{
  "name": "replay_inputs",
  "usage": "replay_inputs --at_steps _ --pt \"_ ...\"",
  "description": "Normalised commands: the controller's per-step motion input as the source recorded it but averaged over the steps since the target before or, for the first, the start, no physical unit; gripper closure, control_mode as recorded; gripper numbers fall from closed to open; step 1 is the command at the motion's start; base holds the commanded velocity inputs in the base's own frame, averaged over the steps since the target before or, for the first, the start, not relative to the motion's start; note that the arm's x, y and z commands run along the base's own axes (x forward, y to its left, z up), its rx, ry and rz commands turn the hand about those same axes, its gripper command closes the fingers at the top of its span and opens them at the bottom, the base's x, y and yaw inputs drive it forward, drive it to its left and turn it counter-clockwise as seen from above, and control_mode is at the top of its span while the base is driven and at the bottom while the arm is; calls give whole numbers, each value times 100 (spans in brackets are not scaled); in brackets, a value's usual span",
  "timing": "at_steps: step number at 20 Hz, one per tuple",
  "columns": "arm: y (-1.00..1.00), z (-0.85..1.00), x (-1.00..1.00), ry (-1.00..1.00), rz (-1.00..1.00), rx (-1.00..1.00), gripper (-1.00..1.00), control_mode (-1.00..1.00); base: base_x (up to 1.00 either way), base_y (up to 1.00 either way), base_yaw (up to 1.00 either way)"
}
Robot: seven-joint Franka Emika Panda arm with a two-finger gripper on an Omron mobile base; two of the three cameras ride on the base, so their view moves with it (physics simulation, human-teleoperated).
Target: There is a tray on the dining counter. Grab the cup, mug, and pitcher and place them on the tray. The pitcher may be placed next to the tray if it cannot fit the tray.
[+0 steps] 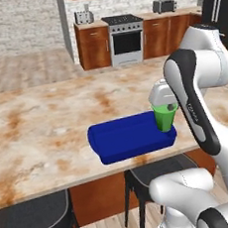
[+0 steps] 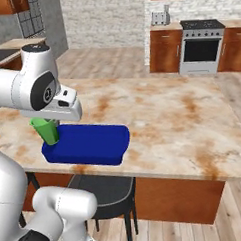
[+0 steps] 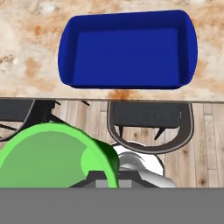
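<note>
Marbled counter (image 1: 46,118) with stools tucked below carries our blue tray (image 1: 123,135) near its near edge. Our pincer (image 1: 164,105) is pinching the green cup (image 1: 165,116), held short of the tray on our side, about over the counter's edge; the tray's open floor lies farther in, its long axis running left to right

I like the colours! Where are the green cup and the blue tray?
Bright green tapered cup (image 1: 164,118), left base view, its side wall.
Flat royal-blue rectangular tray (image 3: 127,54), hand view, its bare floor.
</note>
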Motion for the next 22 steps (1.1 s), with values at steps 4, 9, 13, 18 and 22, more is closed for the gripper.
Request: replay_inputs --at_steps 4,9,13,18,22 --pt "0 0 0 0 0 0 100 100 8 9 14" --pt "0 0 0 0 0 0 100 100 28 0 21" --pt "0 0 0 0 0 0 100 100 15 0 16" --pt "0 0 0 0 0 0 100 100 7 0 1" --pt "0 0 0 0 0 0 100 100 44 0 0"
